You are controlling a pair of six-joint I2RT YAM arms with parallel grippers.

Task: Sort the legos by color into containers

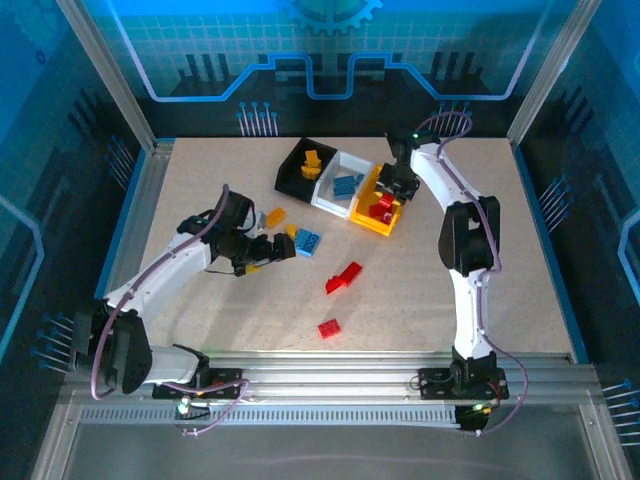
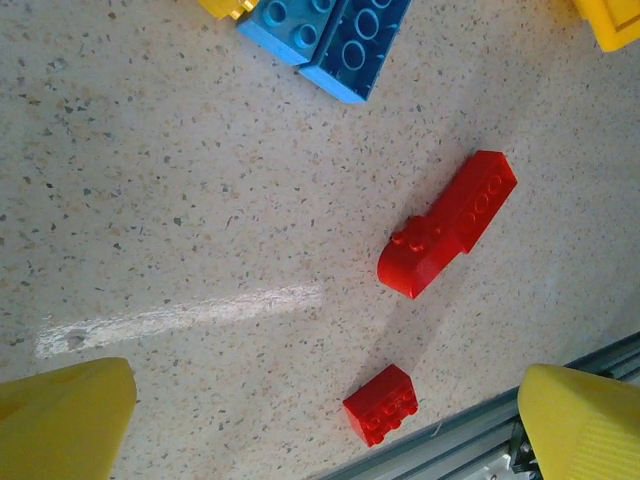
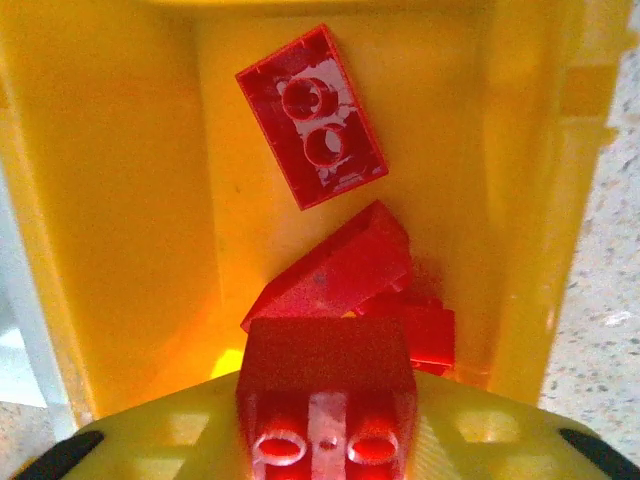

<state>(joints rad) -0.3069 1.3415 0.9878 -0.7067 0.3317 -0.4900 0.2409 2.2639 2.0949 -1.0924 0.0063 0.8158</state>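
Left gripper [image 1: 283, 247]: jaws wide, empty, above table [image 2: 200, 200] by 2 blue bricks [image 2: 330, 35]. Right gripper [image 1: 392, 190]: holding 1 red brick [image 3: 325, 385] over yellow bin [image 3: 120, 200] with other red bricks [image 3: 312, 115].

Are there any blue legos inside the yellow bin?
No, the right wrist view shows just red bricks lying in the yellow bin.

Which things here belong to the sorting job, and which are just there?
Job: black bin, white bin, yellow bin; loose red bricks, blue bricks, yellow brick; red brick in right gripper.
Just there: aluminium rail, blue enclosure walls.
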